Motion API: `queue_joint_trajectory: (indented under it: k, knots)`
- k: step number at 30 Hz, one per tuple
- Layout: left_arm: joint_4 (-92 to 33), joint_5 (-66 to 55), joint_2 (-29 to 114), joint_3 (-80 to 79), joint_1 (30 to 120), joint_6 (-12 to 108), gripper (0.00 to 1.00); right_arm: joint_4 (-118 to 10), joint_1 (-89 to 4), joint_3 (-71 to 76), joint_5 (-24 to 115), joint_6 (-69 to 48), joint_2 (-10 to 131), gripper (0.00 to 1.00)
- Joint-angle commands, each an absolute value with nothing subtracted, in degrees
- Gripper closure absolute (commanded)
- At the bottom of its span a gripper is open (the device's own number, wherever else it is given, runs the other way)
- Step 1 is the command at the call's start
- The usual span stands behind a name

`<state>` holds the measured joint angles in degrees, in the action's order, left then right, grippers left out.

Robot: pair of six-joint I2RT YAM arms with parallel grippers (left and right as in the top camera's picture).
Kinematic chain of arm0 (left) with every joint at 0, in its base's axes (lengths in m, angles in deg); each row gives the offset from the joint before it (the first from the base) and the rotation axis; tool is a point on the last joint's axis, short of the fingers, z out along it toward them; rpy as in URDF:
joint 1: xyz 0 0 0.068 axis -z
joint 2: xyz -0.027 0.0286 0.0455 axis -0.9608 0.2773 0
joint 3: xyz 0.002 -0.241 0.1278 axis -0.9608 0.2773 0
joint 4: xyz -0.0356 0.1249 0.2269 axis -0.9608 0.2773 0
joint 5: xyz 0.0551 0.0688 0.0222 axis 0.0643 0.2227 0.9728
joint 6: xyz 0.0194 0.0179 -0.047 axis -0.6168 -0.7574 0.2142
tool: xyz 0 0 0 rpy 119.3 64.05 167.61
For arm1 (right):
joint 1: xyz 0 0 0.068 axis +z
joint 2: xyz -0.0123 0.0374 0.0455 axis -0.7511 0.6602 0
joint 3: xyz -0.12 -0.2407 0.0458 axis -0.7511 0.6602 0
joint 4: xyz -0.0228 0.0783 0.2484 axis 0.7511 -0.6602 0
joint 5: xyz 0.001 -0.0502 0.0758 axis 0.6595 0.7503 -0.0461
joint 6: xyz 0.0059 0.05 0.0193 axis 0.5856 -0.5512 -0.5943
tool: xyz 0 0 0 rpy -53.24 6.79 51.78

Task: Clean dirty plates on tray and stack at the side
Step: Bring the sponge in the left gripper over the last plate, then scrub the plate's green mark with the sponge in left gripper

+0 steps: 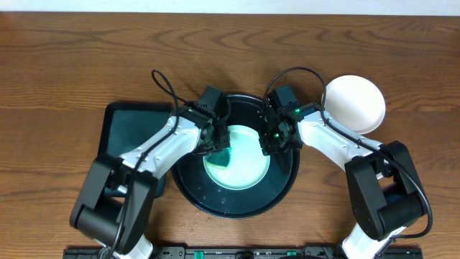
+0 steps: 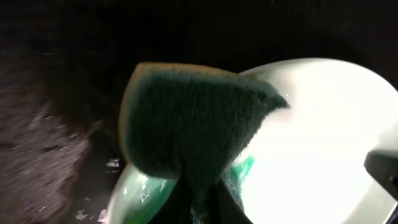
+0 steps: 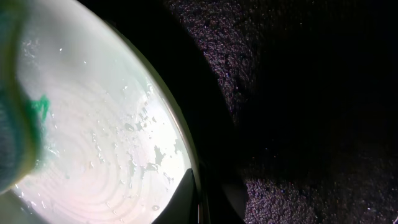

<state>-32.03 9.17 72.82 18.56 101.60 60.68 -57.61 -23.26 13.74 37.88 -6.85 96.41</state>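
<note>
A pale mint-green plate (image 1: 244, 162) lies wet inside the round black tray (image 1: 237, 210). My left gripper (image 1: 212, 144) is shut on a green scouring sponge (image 1: 221, 155), which is pressed onto the plate's left part. The left wrist view shows the sponge (image 2: 193, 121) over the bright plate (image 2: 311, 137), with a green smear (image 2: 242, 168) beside it. My right gripper (image 1: 272, 140) is shut on the plate's right rim. In the right wrist view one finger lies on the wet plate (image 3: 106, 143) and the other under its rim. A white bowl (image 1: 354, 103) rests on the tabletop at the right.
A rectangular black tray (image 1: 129, 126) lies left of the round tray, partly under my left arm. Brown wood tabletop (image 1: 72, 57) surrounds everything. Both arms reach in from the near edge.
</note>
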Motion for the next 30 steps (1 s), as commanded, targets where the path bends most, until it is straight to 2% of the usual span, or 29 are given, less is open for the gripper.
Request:
queue_joint_trajectory:
  k: [1, 12, 20, 25, 30]
  knots:
    - [-34.2, 2.9, 78.57, 18.82, 102.59, 62.84, 0.93, -57.57, -22.54, 14.22, 38.66, -7.68, 97.61, 0.99]
    - [-47.9, -19.48, 84.1, 18.82, 107.64, 62.82, 0.93, -58.03, -22.54, 14.22, 38.66, -7.7, 97.61, 0.99]
    - [-49.3, -25.67, 84.1, 18.82, 107.55, 62.84, 0.93, -57.96, -22.54, 14.22, 38.66, -7.7, 97.61, 0.99]
    - [-45.23, -21.49, 84.1, 18.82, 104.82, 59.94, 0.93, -58.25, -22.54, 14.22, 38.66, -7.68, 97.61, 0.99]
    - [-32.18, -3.66, 84.08, 18.8, 98.89, 58.01, 0.93, -58.75, -22.56, 14.22, 38.69, -7.68, 97.61, 0.99]
